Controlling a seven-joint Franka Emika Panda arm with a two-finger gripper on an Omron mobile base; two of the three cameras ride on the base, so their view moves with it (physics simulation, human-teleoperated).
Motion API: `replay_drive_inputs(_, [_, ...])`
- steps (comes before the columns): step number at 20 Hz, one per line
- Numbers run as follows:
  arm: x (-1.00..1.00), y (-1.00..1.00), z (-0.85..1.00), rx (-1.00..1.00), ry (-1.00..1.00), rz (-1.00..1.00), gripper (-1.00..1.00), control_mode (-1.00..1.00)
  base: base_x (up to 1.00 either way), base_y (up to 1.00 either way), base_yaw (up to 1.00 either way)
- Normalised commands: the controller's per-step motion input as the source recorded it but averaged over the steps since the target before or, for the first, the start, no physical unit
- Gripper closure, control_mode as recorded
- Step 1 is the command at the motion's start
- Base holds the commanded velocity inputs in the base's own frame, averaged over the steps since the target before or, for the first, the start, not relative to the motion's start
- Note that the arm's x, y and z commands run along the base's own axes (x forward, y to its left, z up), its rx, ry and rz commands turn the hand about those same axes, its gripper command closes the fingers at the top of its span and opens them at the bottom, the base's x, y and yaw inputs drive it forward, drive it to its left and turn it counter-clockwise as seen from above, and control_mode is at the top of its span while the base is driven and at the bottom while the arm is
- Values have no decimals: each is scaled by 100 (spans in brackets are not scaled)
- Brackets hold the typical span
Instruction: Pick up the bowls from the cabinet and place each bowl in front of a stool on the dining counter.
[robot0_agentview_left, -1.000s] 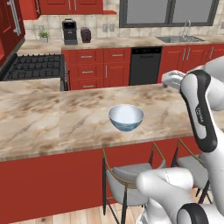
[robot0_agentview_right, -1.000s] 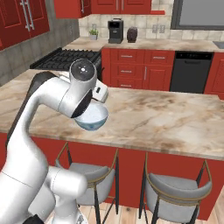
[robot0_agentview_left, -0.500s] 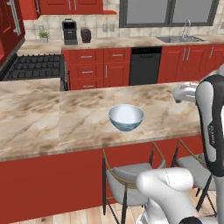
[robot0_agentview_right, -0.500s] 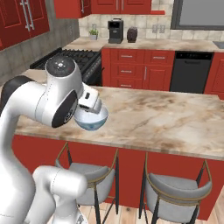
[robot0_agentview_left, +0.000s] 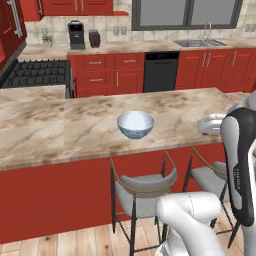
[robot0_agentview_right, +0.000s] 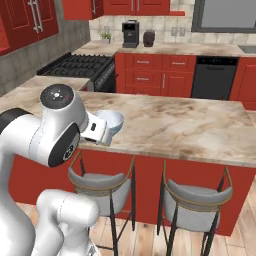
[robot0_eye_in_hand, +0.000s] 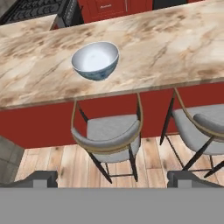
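one bowl (robot0_agentview_left: 135, 124) counted: white inside, blue patterning outside, upright on the dining surface (robot0_agentview_left: 60, 130), near its front edge. nothing sits inside it as far as the views show. two stools counted along the red front panel: the left stool (robot0_eye_in_hand: 107, 133) with grey seat and thin metal frame directly below the bowl, the right stool (robot0_eye_in_hand: 203, 126) beside it under a bare stretch of the marble.

fingers (robot0_eye_in_hand: 111, 178): released, spread wide, two dark tips at the lower corners of the hand view, grasping nothing. the bowl lies well beyond the fingers and apart from them, slightly toward the left tip; the left stool's seat lies between the fingers and the bowl. wooden floor (robot0_eye_in_hand: 151, 168) just ahead of the tips.

in the right base view the arm's white wrist covers part of the bowl's near side.

background count: one black stove (robot0_agentview_left: 35, 73), one dishwasher (robot0_agentview_left: 161, 71), one sink (robot0_agentview_left: 201, 43), one coffee machine (robot0_agentview_left: 76, 34).
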Motion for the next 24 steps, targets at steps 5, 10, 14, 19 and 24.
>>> replay_drive_inputs(5, [0,0,0,0,0,0,-100,100,-30,-87,-3])
replay_drive_inputs(10, [0,0,0,0,0,0,-100,100,0,-100,-10])
replay_drive_inputs(14, [0,0,0,0,0,0,-100,100,9,-100,-12])
replay_drive_inputs(19, [0,0,0,0,0,0,-100,100,15,-100,-13])
replay_drive_inputs(24, [0,0,0,0,0,0,-100,100,24,-100,-13])
